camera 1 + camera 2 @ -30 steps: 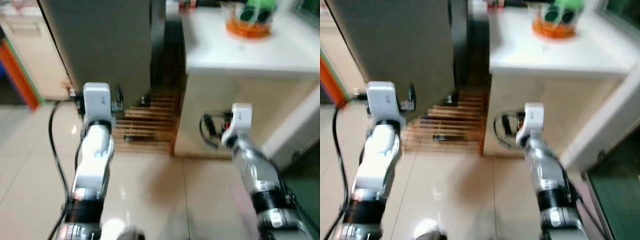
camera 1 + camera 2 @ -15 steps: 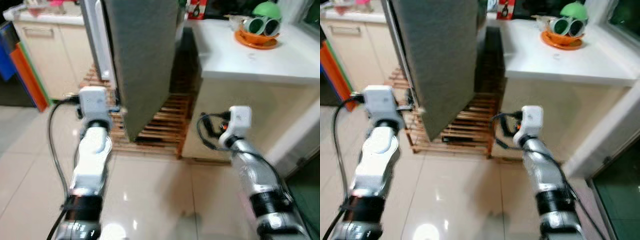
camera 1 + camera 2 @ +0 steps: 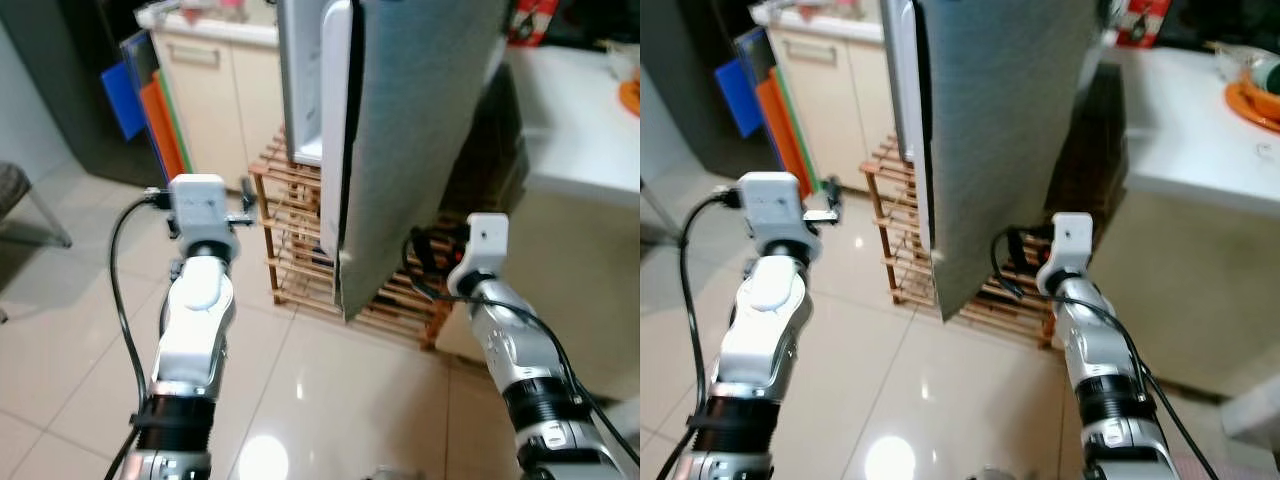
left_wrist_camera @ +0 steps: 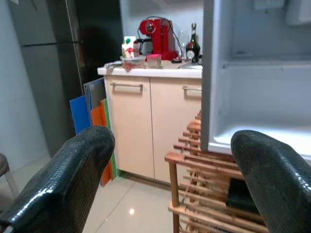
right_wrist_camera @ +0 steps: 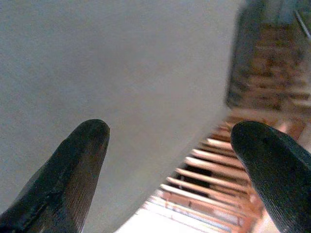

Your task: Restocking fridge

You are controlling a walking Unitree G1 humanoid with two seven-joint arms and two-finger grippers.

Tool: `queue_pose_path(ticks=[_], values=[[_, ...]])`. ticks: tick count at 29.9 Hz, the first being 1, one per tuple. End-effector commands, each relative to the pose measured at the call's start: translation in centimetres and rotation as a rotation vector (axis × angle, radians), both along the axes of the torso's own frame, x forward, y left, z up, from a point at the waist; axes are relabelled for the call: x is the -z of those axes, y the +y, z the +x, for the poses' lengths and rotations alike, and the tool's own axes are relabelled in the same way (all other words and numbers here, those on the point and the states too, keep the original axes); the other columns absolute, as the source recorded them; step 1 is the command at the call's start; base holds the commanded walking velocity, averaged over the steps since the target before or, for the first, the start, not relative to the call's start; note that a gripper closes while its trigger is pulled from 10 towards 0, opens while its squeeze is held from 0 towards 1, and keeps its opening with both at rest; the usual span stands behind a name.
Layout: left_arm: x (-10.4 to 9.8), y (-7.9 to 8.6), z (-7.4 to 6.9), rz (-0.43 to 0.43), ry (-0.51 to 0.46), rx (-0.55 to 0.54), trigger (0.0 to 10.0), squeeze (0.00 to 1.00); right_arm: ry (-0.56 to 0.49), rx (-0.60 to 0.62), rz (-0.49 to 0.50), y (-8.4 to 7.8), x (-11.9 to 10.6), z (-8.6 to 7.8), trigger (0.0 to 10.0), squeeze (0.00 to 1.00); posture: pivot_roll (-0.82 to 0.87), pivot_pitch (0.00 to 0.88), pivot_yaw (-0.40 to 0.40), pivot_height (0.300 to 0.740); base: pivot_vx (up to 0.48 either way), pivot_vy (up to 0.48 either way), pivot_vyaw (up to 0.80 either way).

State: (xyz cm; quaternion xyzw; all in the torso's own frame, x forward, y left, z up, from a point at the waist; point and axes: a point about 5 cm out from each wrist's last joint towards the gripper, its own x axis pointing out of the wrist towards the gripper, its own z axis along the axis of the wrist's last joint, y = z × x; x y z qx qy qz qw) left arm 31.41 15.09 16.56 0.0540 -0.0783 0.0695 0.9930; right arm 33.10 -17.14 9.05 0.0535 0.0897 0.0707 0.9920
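Observation:
The fridge's grey door hangs open edge-on in front of me, its white inner lining facing left. A white compartment with a shelf appears in the left wrist view. My left gripper is open, held out left of the door at about mid height, with nothing between its fingers. My right gripper is open too, close to the door's grey outer face near its lower corner, apart from it. Both silver arms reach forward.
A low wooden slat rack stands on the tiled floor under the door. A beige cabinet with a red coffee machine is at the back left, blue and orange boards beside it. A white counter is on the right.
The whole view has swung left, so the door now sits in the middle and the counter with its orange bowl has slid to the right edge. Both arms keep the same pose.

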Motion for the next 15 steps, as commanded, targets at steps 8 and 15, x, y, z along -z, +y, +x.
queue_pose_path(ticks=[8, 15], values=[[0.0, 0.8, 0.2, 0.025, 0.014, -0.049, 10.0, 0.0, -0.079, -0.077, 0.045, 1.8, -1.7, 0.5, 10.0, 0.0, 0.0, 0.0, -0.028, 0.74, 0.0, 0.0, 0.0], [0.1, 1.0, 0.2, 0.034, 0.02, -0.054, 10.0, 0.0, -0.081, -0.078, 0.037, 2.2, -1.8, 0.7, 10.0, 0.0, 0.0, 0.0, -0.033, 0.74, 0.0, 0.0, 0.0]])
